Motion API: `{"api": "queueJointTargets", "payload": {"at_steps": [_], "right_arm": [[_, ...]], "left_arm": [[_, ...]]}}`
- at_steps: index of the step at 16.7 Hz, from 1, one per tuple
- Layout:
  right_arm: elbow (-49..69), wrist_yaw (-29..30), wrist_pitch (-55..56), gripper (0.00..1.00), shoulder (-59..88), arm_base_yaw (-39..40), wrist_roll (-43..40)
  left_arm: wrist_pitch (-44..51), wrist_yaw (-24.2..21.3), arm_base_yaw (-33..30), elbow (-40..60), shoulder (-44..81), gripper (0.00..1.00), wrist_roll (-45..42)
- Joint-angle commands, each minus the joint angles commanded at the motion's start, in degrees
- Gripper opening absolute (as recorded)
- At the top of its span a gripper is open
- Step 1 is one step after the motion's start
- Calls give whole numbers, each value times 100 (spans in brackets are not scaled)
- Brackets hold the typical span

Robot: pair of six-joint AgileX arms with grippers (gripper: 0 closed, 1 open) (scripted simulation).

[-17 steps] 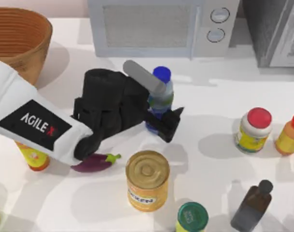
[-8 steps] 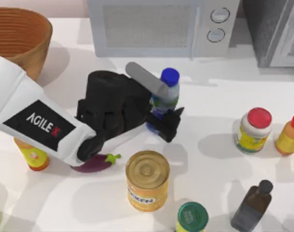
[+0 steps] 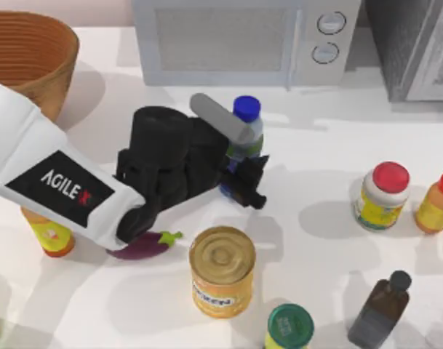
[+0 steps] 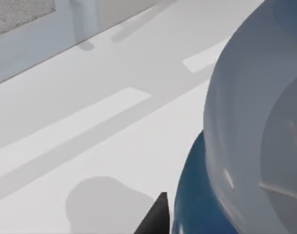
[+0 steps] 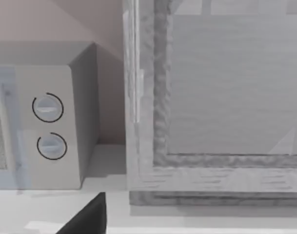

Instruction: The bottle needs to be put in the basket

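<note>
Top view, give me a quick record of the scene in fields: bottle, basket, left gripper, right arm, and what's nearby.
bottle: bottle upright on the table, in front of the microwave, not in the basket
basket: basket at the table's far left corner, well apart from the bottle
left gripper: left gripper shut on the bottle's label
right arm: parked, its wrist camera faces the microwave's dials
nearby: yellow can, eggplant, red-capped jar, dark brown bottle

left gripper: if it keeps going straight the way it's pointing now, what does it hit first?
The bottle: it already sits right at the left gripper, between the jaws. Beyond it, bare table toward the red-capped jar; depth is uncertain.
</note>
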State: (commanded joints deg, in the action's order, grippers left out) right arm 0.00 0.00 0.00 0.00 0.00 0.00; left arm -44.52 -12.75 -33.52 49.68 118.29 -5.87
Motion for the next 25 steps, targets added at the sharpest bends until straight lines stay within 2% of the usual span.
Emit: {"api": "queueJointTargets", "payload": {"at_steps": [2, 3, 14, 19, 25], "right_arm": [[0, 0, 0, 100, 0, 0, 0], [0, 0, 0, 100, 0, 0, 0], [0, 0, 0, 100, 0, 0, 0], [0, 0, 0, 100, 0, 0, 0], [0, 0, 0, 100, 0, 0, 0]], "left_arm": [[0, 0, 0, 0, 0, 2, 0], [0, 0, 0, 0, 0, 0, 0], [90, -8, 120, 35, -69, 0, -63], [831, 46, 965, 466, -712, 0, -350], [2528, 110, 2451, 1533, -2119, 0, -410]]}}
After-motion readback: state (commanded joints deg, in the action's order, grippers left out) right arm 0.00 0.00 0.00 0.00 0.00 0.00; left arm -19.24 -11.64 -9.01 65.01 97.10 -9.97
